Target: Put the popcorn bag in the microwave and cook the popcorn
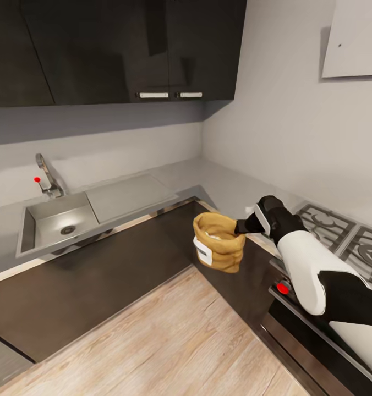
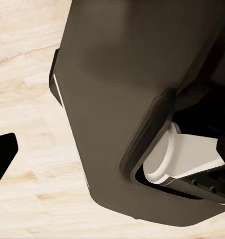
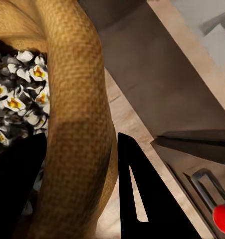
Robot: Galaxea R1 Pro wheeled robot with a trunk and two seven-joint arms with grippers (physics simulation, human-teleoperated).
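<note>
the right gripper (image 1: 242,226), right of centre in the head view, holds the popcorn bag (image 1: 219,242) by its rolled rim. in the right wrist view one finger (image 3: 17,184) sits inside the sack and the other finger (image 3: 147,199) outside, with the burlap wall pinched between them. the bag hangs in the air at the centre of the head view, in front of the dark cabinet fronts and below the edge of the countertop (image 1: 224,187). popped white pieces of popcorn (image 3: 17,94) fill the upper left of the right wrist view.

risks from here, as judgement:
- the hold is on one side of a soft rim. the sack could sag or tilt and spill its contents onto the wooden floor (image 1: 169,341).
- a fast swing of the arm could pull the fabric out of the pinch and drop the bag.
- the bag hangs close to the cabinet fronts and just beside the hob (image 1: 340,231) with its red knob (image 1: 283,287); a sideways move could knock it against either.

the left wrist view shows a dark robot body over the floor; the state of the left fingers cannot be told. the sink (image 1: 56,223) lies at the left.
</note>
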